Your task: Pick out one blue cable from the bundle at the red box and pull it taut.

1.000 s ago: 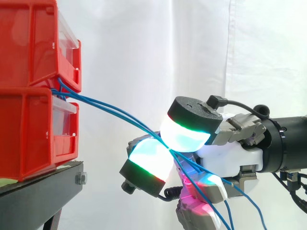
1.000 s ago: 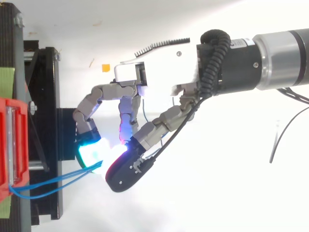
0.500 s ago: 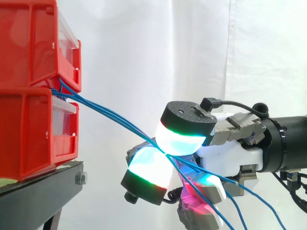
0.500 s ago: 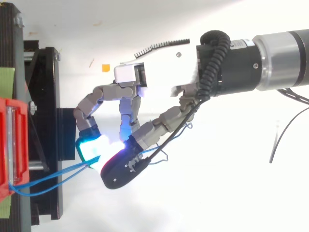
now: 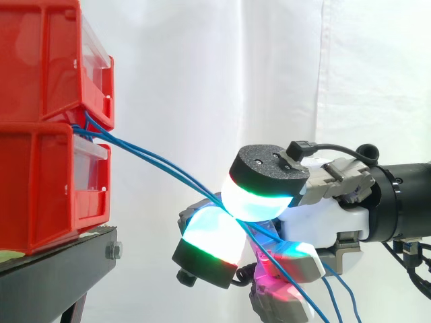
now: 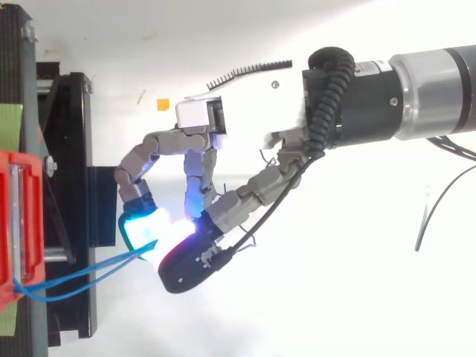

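Change: the loose ends of the thin blue cables (image 5: 156, 160) now hang more steeply behind the robot's hand (image 5: 323, 225) than half a second ago. The hand itself has barely shifted right.
Hand: its fingers are curled, and two glowing fingertips (image 5: 256, 202) are pressed together, pinching the cables between them.
Cables: several strands leave the gap between the two stacked red plastic bins (image 5: 40, 67) at left. They slope down and right, nearly straight, to the pads.
Bins: they sit on a black metal stand (image 5: 54, 269) at the left edge.
Backdrop: a white curtain (image 5: 269, 67).
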